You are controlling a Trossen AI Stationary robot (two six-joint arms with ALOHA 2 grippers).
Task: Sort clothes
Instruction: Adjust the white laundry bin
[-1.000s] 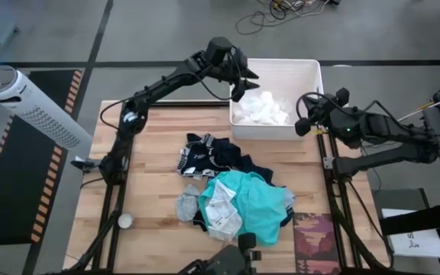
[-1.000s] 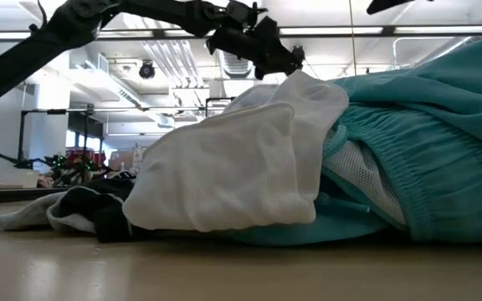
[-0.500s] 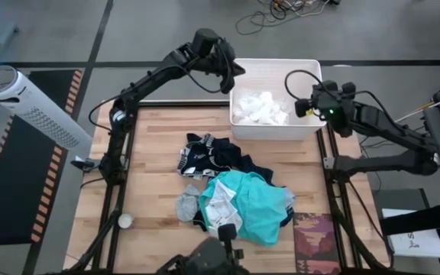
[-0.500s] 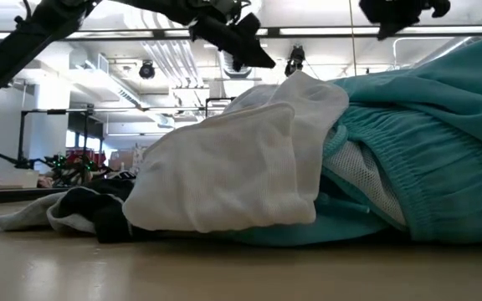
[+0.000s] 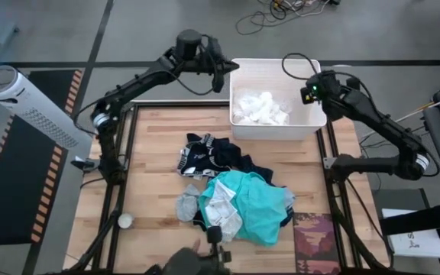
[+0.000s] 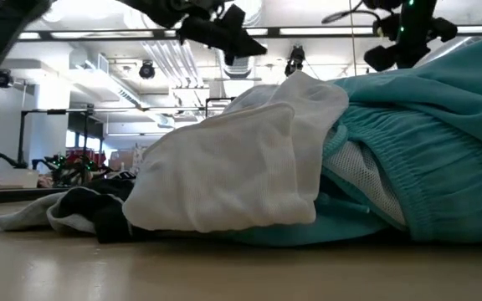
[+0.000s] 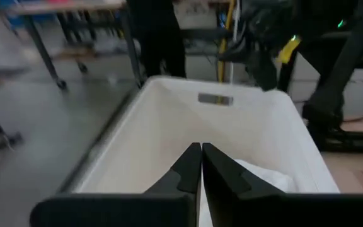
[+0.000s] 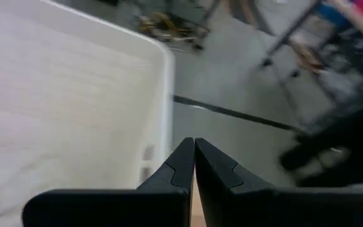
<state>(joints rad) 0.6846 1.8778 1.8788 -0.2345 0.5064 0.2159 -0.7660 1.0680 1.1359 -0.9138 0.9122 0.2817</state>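
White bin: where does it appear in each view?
High view: white bin at the table's far edge, white garment inside.
Low view: not visible.
Left wrist view: centre, past the shut fingers.
Right wrist view: its wall beside the fingers.
Shared landmark: the bin's rim.

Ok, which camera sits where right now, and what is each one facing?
High view: overhead, straight down on table, white bin, clothes pile; both arms show.
Low view: tabletop height, level across the teal garment; both arms overhead.
Left wrist view: at the bin's edge, looking into it; shut left gripper shows.
Right wrist view: by the bin's outer wall, facing floor; shut right gripper shows.
Shared: high and left wrist views both show the white garment in the bin.
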